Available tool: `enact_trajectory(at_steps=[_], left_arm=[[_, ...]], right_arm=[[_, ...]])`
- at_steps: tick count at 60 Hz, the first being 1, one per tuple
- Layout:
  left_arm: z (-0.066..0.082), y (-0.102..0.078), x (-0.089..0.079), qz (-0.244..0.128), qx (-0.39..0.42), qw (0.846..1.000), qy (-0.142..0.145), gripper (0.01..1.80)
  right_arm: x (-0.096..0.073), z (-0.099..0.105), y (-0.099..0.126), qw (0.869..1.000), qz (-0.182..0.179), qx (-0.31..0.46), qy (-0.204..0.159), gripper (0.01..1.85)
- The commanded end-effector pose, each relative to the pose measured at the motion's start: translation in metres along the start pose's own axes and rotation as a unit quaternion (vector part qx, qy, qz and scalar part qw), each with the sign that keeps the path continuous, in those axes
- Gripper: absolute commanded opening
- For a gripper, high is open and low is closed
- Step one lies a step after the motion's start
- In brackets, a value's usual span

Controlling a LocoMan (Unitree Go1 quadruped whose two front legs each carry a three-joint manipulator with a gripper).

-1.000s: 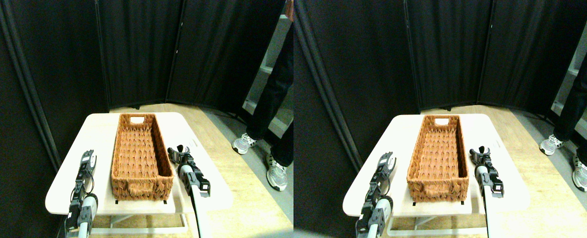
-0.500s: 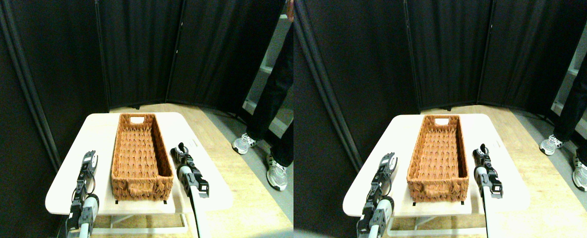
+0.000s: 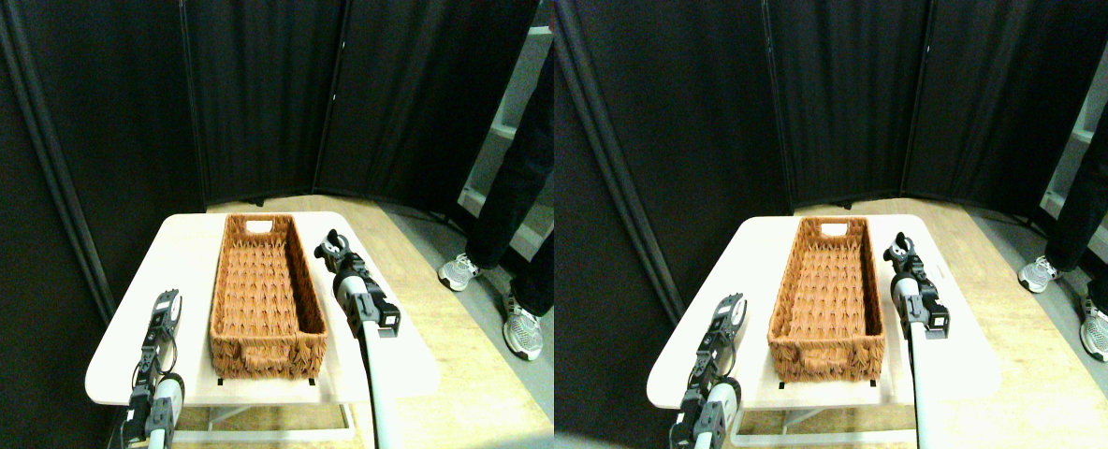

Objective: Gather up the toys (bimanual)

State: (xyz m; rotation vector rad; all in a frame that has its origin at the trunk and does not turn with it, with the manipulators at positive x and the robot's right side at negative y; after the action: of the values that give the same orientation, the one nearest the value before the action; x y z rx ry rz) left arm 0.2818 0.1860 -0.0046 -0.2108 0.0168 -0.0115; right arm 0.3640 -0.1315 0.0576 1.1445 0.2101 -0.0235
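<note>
While L pincer (image 3: 167, 304) hangs low, R pincer (image 3: 333, 248) raised beside basket (image 3: 265, 290); jaw states unclear.

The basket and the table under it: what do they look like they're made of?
The basket looks like woven wicker or a similar fibre: orange-brown, matte, with a braided weave on the walls and floor and a cut-out handle at each end. The table has a smooth, pale cream top with rounded corners, possibly laminate or painted board; the glare hides any grain.

From here I see the person (image 3: 517, 187) only as legs and part of a hand, cut off by the right edge; both pincers beside the basket (image 3: 266, 295) are too small (jaws unreadable).
</note>
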Motion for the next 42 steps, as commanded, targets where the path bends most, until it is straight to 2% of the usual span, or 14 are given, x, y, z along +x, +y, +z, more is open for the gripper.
enact_trajectory(at_steps=[1, 16, 17, 27, 31, 42], left_arm=[[0.009, -0.006, 0.001, -0.012, 0.007, 0.999, -0.031, 0.01], [0.009, -0.004, -0.001, -0.020, 0.006, 0.999, -0.036, 0.01], [0.008, -0.003, -0.001, -0.015, -0.001, 0.999, -0.037, 0.01], [0.008, -0.002, -0.001, -0.018, 0.008, 0.999, -0.041, 0.01], [0.008, -0.002, -0.001, -0.018, 0.003, 0.999, -0.043, 0.01], [0.008, -0.001, -0.001, -0.015, 0.000, 0.999, -0.044, 0.01]], right_arm=[[0.001, -0.002, 0.023, 1.000, 0.024, 0.010, -0.007, 0.01], [0.004, -0.023, 0.052, 0.998, 0.058, 0.004, 0.020, 0.01], [0.004, -0.027, 0.057, 0.997, 0.064, 0.009, 0.032, 0.01], [0.004, -0.049, 0.069, 0.996, 0.076, 0.007, 0.048, 0.01], [0.007, -0.057, 0.072, 0.994, 0.085, 0.015, 0.064, 0.01], [0.008, -0.076, 0.067, 0.992, 0.079, 0.043, 0.093, 0.02]])
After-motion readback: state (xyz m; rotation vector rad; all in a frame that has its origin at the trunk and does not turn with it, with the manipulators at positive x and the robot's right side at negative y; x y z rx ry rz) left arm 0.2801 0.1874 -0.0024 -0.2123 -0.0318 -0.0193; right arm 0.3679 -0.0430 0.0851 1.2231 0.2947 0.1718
